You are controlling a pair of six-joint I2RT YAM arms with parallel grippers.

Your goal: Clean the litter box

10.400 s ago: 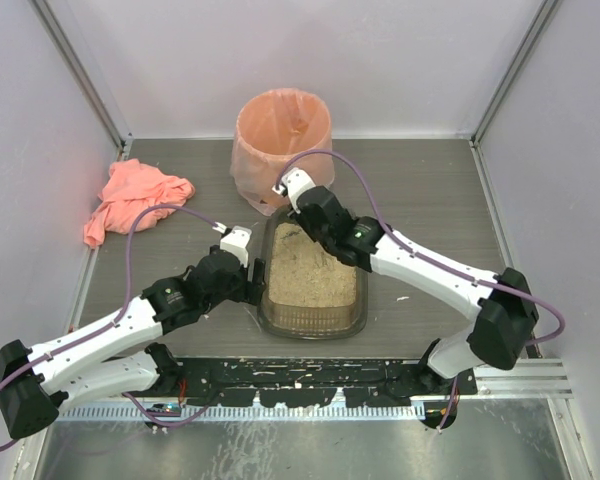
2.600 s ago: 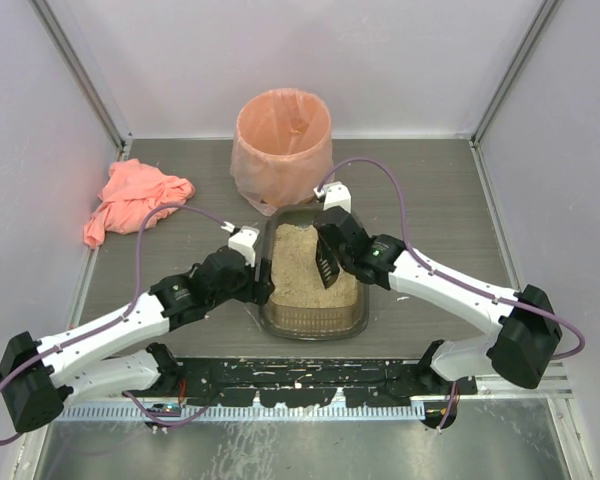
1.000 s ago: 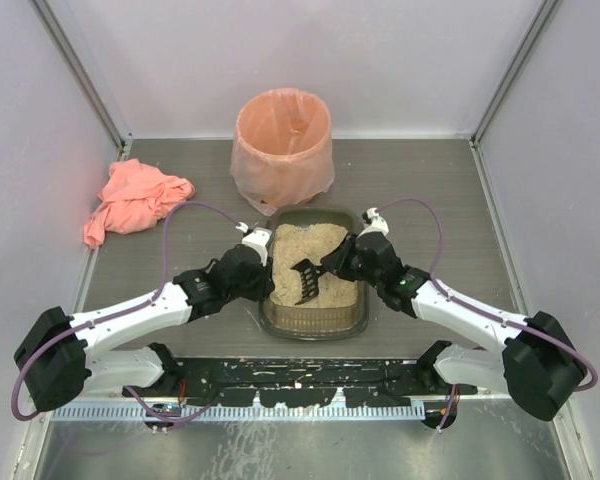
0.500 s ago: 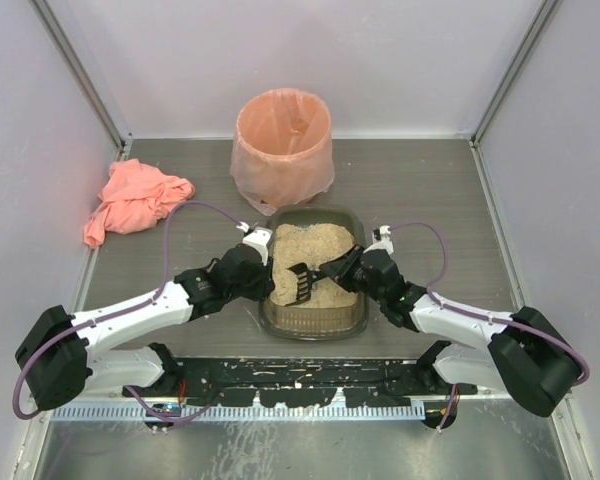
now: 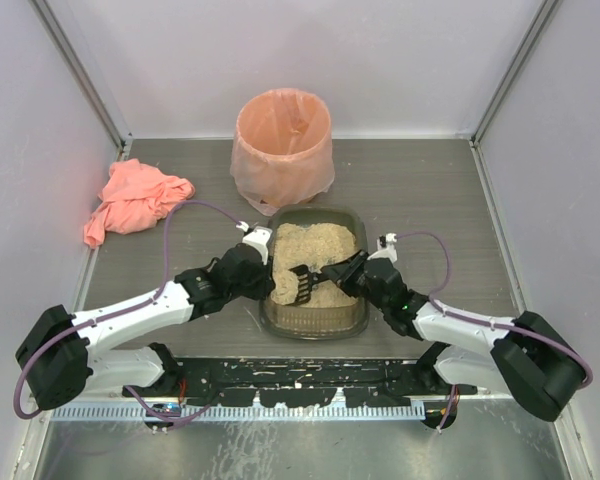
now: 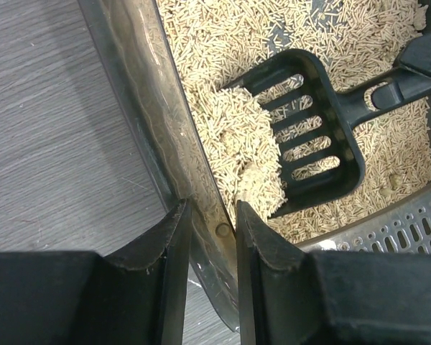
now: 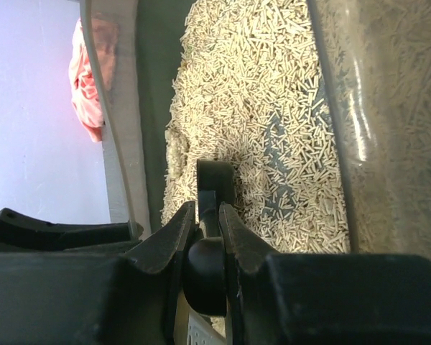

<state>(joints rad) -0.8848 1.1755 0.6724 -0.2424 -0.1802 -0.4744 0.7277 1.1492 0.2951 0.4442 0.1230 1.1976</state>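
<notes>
The litter box [image 5: 314,327] is a dark translucent tray of beige pellets in the middle of the table. My left gripper [image 5: 264,284] is shut on its left rim; in the left wrist view the wall [image 6: 145,108] runs between the two fingers [image 6: 178,241] of the left gripper [image 6: 208,219]. A black slotted scoop [image 5: 301,284] lies low in the litter near the left wall, with a heap of pellets and a pale clump [image 6: 257,185] against its blade [image 6: 309,136]. My right gripper [image 5: 356,270] is shut on the scoop handle [image 7: 216,185], seen between its jaws [image 7: 207,215].
A round bin lined with a peach bag [image 5: 283,140] stands just behind the litter box. A pink cloth [image 5: 135,200] lies crumpled at the back left. Grey walls close the table on three sides. The arm bases and a black rail [image 5: 310,378] run along the near edge.
My right arm has drawn back toward the near edge and lowered, dragging the scoop slightly toward the box's near left part. The left arm keeps its hold on the rim.
</notes>
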